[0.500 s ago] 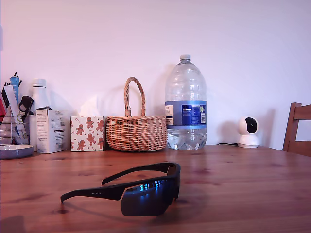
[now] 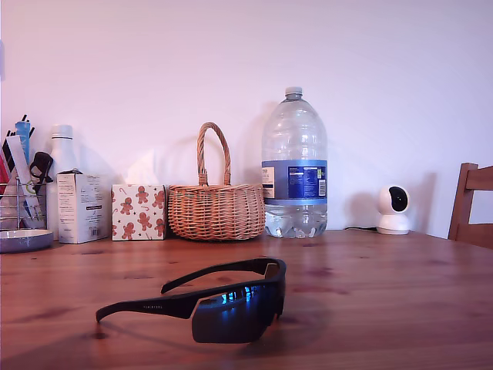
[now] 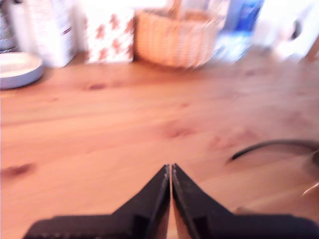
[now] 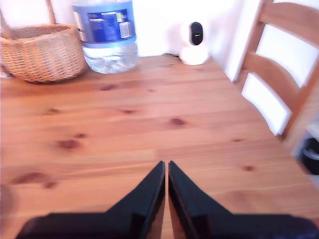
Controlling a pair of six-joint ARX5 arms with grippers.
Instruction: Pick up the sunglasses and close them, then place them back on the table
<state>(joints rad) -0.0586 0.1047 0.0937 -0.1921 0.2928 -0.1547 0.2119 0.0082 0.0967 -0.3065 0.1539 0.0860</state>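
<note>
The sunglasses lie open near the tabletop front edge, light, thin, slippery-lensed; best taken by the frame and a temple. My first hand and second hand hover pressed together, empty

The exterior view sits low, close to the worktop, and looks straight across it at the wall. The 2 wrist views look down from higher up, forward over the wood, toward that wall. All 3 views share the basket and the water bottle.
</note>
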